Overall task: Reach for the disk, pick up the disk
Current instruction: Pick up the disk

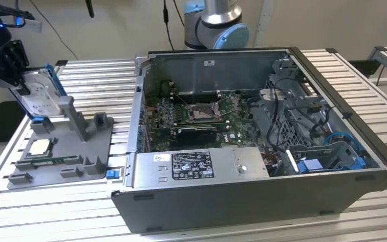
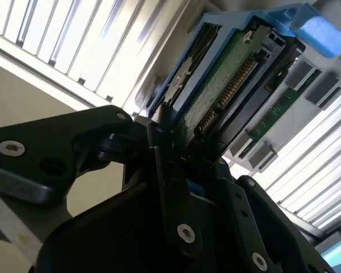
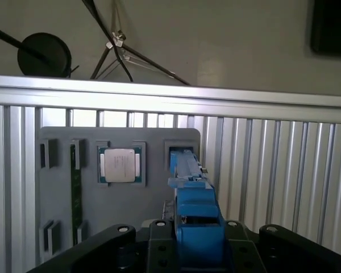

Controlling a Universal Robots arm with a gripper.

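Clamping the disk [image 1: 42, 91], jaws stand over grey tray [image 1: 46, 169] beside chip [image 1: 40, 146].

From high up, the exterior view gives us the slatted aluminium table [image 1: 52, 212] and open dark-grey computer case [image 1: 247, 201]. Both wrist views ride close on the black gripper [image 3: 196, 242], sharing the blue-framed silver disk [image 3: 188, 170] [image 2: 216, 85] and flat grey plastic tray [image 3: 153, 199]; our first faces down, our second slantwise.

We count one disk [image 1: 42, 92], one processor chip [image 1: 40, 146], one memory stick [image 3: 75, 185], one grey holder tray [image 1: 79, 154], one open computer case [image 1: 261, 201], one pincer [image 3: 194, 228], one worktop [image 1: 52, 209].
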